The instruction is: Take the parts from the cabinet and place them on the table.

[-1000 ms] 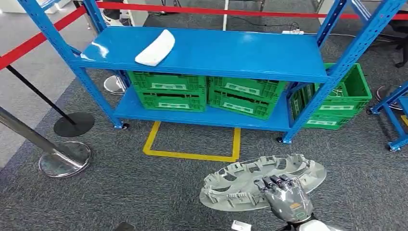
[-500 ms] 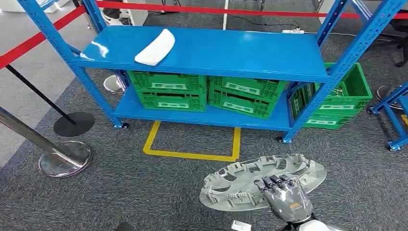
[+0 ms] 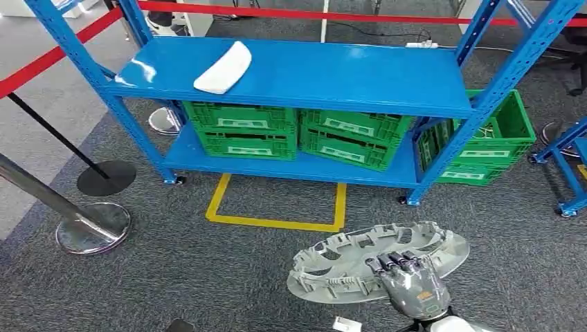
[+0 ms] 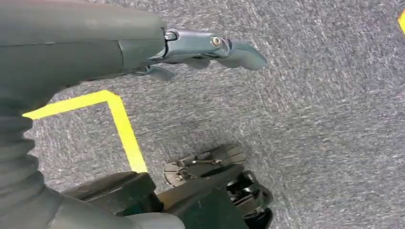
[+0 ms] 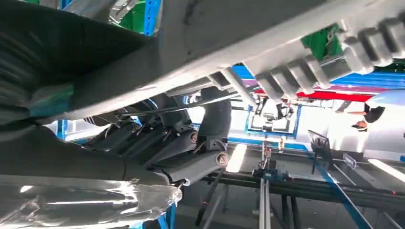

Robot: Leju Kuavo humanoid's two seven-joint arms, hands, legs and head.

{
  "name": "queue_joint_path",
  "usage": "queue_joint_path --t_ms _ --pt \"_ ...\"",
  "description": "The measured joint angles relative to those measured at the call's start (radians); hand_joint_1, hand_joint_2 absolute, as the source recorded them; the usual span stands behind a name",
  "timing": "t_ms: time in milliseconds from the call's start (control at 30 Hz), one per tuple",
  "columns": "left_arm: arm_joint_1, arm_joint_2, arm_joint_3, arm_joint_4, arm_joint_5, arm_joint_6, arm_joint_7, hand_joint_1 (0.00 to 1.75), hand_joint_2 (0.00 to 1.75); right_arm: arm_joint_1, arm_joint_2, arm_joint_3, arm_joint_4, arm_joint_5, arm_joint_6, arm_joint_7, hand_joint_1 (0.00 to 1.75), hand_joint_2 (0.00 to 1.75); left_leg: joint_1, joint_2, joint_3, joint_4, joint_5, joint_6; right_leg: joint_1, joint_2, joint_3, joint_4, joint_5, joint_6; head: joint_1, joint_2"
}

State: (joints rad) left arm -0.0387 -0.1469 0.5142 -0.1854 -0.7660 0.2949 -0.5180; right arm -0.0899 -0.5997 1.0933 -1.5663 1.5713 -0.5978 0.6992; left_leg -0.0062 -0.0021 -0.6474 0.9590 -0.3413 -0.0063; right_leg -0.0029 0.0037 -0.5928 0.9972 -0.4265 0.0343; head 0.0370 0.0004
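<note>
Blue cabinet (image 3: 297,76) far, green crates (image 3: 242,130) on lower shelf, white part (image 3: 223,68) on top shelf, far left. Grey round part (image 3: 346,259) near right, above carpet, lying roughly flat, long axis left-right, gripped at near rim by right hand (image 3: 410,282), fingers curled over edge. Left hand (image 4: 143,47) hanging over carpet, fingers loosely apart, holding nothing.

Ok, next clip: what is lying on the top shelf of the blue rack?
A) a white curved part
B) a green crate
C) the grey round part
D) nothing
A: a white curved part lies on the top shelf, while the grey round part is held by the right hand.
</note>
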Motion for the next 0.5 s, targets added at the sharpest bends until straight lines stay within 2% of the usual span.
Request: queue_joint_path --t_ms 300,500 --pt "0.0 0.0 0.0 0.0 0.0 0.0 0.0 0.0 1.75 0.0 0.0 0.0 0.0 0.0 0.0 0.0 1.75 1.75 0.0 0.0 0.0 0.0 0.0 0.0 0.0 0.0 -0.001 0.0 0.0 0.0 0.0 0.0" --pt "-0.004 0.0 0.001 0.0 0.0 -0.021 0.0 0.0 1.75 0.032 0.005 -0.008 0.014 0.0 -0.021 -0.046 1.75 1.75 0.0 0.0 -0.001 0.0 0.0 0.0 0.0 0.0 -0.001 0.0 0.0 0.0 0.0 0.0"
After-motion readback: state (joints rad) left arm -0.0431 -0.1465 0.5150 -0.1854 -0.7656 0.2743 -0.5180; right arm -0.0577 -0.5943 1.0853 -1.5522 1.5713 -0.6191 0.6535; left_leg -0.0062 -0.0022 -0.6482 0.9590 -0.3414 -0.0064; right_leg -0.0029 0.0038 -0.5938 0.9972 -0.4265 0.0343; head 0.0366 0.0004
